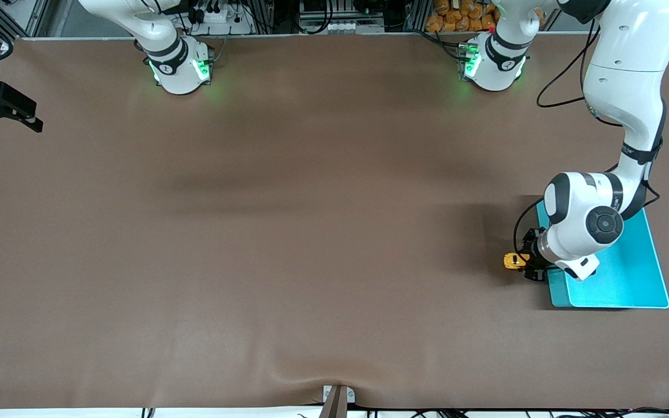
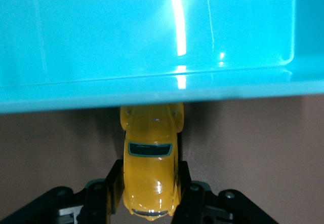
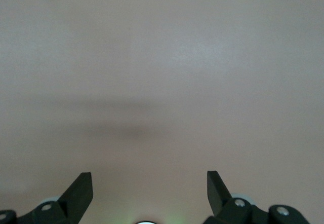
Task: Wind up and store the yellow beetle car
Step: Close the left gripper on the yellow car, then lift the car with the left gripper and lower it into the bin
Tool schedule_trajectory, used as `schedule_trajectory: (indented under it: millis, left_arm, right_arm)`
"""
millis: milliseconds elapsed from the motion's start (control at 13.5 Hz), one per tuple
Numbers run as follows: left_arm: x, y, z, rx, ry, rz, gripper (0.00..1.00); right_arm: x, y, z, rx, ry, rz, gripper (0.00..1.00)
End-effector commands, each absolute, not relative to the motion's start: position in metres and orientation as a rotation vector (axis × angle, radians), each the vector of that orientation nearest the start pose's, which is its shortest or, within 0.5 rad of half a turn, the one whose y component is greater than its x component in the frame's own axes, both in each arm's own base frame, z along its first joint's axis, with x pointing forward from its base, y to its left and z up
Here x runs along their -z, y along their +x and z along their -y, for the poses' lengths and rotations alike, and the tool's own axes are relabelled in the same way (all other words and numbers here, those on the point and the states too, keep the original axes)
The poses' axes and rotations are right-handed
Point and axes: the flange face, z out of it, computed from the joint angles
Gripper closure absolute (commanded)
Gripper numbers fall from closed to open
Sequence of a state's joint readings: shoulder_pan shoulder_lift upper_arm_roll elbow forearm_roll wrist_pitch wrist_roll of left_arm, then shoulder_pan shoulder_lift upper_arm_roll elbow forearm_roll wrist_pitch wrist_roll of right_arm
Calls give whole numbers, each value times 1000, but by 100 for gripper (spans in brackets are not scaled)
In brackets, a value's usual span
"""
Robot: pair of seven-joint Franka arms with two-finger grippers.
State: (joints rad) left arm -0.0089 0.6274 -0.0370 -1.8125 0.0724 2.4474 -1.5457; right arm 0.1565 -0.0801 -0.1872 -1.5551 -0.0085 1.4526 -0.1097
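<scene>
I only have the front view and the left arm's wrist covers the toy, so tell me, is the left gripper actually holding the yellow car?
Observer: Yes. The left wrist view shows the left gripper shut on the yellow beetle car, fingers on both its sides.
Operator: Where's the bin?
Observer: The car's nose points at the turquoise bin, whose wall is just ahead.
Operator: And the right gripper?
Observer: The right gripper is open, with only bare table under it.
</scene>
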Motion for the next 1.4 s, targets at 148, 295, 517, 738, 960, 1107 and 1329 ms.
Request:
schedule_trajectory:
  millis: [148,295,517,738,960,1107,1329]
  left_arm:
    - [-247,655,87,133,-2449,1955,100]
    - [-284,654,93,183,-2487,1890,100]
    - [-337,659,73,179,-2541,1727,100]
    - [-375,670,15,152,-2639,1538,100]
    - [-386,667,-54,141,-2769,1271,100]
    - [-381,663,-91,98,-2860,1084,100]
    - [-368,656,-126,39,-2975,791,100]
  right_arm:
    - [-670,513,15,-65,-3122,157,0]
    - [-680,513,17,-32,-3126,142,0]
    - [-678,513,22,-39,-3126,135,0]
    - [-676,511,24,-70,-3124,132,0]
    - [-678,511,23,-65,-3123,123,0]
    - [-679,511,20,-63,-3126,118,0]
    - [-676,513,19,-70,-3127,122,0]
